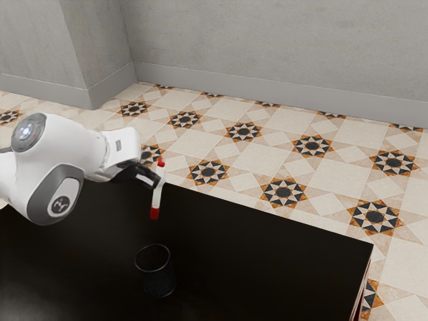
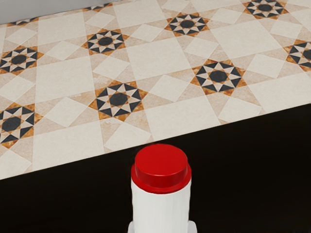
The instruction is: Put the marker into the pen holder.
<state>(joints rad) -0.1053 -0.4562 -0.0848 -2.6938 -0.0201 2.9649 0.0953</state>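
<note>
In the exterior view my gripper is shut on the marker, holding it near its upper part. The marker is white with red ends and hangs almost upright, slightly tilted, above the black table. Below it stands the pen holder, a dark round cup with an open top, apart from the marker's lower end. In the wrist view the marker rises with its red end up, and small pale parts of the gripper touch both its sides.
The black table has its far edge just beyond the marker and a corner toward the exterior view's right. Past it lie a patterned tile floor and a grey wall.
</note>
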